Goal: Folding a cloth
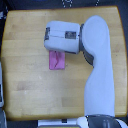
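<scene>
The pink-magenta cloth (56,60) lay near the middle of the wooden tabletop (30,75), its upper edge hidden beneath the robot's white gripper (64,37). The gripper's fingers sat out of sight, so their opening could not be told.

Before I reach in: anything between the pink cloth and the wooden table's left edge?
Exterior view: only bare wooden table lies left of the pink cloth.

You're looking at a plain pink-magenta cloth (57,61) on the table (25,70), whose top is light honey-coloured wood with faint plank lines. Just above the cloth, the arm (100,75) is pale grey-white.
</scene>
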{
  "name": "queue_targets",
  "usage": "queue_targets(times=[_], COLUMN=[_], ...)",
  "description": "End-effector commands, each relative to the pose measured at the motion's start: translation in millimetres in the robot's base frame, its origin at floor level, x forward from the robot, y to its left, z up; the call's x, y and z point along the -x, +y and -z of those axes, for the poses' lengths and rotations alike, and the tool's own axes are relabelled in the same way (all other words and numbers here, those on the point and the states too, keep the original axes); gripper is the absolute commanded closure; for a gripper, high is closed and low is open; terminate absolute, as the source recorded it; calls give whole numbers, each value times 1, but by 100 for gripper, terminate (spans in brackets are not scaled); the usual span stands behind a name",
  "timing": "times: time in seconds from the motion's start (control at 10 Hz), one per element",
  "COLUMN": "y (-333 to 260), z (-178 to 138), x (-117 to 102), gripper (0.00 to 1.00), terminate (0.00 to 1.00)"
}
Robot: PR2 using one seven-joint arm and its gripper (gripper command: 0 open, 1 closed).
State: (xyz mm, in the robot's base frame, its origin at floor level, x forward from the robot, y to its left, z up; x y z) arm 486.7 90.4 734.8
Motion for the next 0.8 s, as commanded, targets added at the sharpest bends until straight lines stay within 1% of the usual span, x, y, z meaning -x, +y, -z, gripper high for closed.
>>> queue_targets(times=[0.0, 0.3, 0.7], y=[5, 12, 7], z=[-19, -35, -60], x=[-20, -31, -34], gripper=[0, 0, 0], terminate=[0, 0, 0])
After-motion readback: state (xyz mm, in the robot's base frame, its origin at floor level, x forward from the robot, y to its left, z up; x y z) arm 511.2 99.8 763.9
